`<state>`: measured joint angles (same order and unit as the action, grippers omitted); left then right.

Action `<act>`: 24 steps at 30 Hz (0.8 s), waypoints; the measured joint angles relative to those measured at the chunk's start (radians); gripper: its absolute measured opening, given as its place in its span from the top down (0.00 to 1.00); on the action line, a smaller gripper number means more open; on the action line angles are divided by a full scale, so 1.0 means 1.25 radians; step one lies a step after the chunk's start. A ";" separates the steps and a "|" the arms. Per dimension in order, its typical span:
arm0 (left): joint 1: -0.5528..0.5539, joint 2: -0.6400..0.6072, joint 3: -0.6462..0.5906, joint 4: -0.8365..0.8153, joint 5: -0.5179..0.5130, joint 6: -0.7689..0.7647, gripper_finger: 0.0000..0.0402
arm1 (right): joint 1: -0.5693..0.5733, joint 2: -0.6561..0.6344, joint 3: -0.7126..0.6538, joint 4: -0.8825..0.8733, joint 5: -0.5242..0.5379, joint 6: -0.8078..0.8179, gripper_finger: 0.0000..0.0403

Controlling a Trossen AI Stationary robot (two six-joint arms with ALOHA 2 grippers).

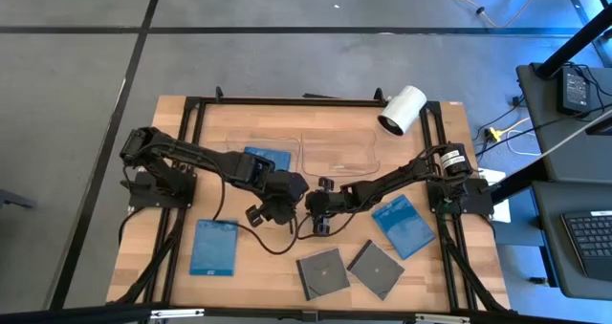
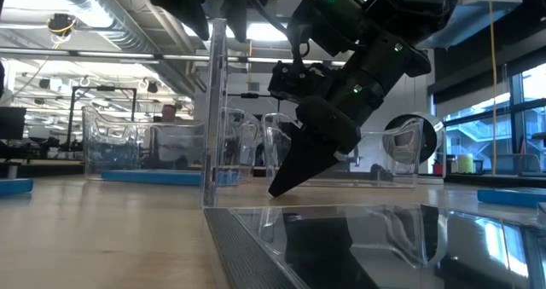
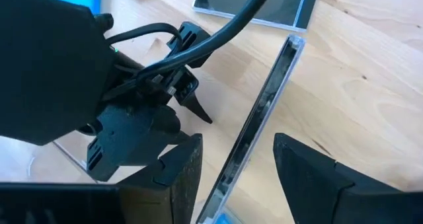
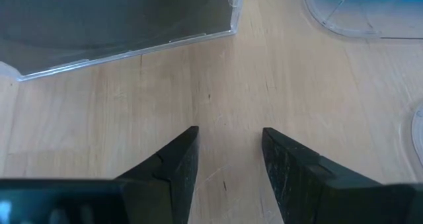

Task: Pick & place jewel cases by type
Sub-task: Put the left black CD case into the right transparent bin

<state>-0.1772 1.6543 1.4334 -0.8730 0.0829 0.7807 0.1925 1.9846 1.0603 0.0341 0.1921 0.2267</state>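
A dark jewel case (image 3: 261,112) stands upright on one edge on the table mid-way between the arms, also shown as a thin upright slab (image 2: 213,118) in the low view. My left gripper (image 3: 238,138) comes down over its top edge, open, one finger on each side. My right gripper (image 4: 230,128) is open just beside it, low over bare wood, with nothing between its fingers. Two more dark cases (image 1: 322,271) (image 1: 376,267) lie flat near the front edge. Blue cases lie at the front left (image 1: 215,246), at the right (image 1: 404,226) and in the left tray (image 1: 268,159). My left gripper straddles the upright case's top edge (image 3: 231,171) from above, slanting down, fingers across its thickness. Bare wood shows between the case and one finger (image 3: 310,178). Whether the other finger (image 3: 188,171) touches the case, I cannot tell. The case's lower edge (image 2: 213,205) stands on the table.
Two clear shallow trays (image 1: 251,150) (image 1: 337,154) sit at the back of the table. A white cylinder (image 1: 402,109) stands at the back right corner. A loose cable (image 1: 273,243) trails under the left arm. Black frame rails (image 1: 182,219) run along both sides.
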 joint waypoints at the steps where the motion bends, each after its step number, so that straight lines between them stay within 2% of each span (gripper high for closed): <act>1: 0.000 0.000 0.000 0.000 0.000 0.000 0.55 | 0.000 0.000 0.000 0.000 0.000 0.000 0.58; 14: 0.000 0.042 -0.001 -0.006 -0.001 0.016 0.56 | 0.000 0.000 0.000 0.003 0.000 0.000 0.58; 24: 0.002 0.043 -0.001 -0.019 -0.002 0.029 0.67 | -0.001 0.000 0.000 0.003 0.000 0.000 0.58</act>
<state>-0.1753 1.7083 1.4326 -0.8965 0.0804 0.8165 0.1917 1.9846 1.0603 0.0383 0.1917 0.2268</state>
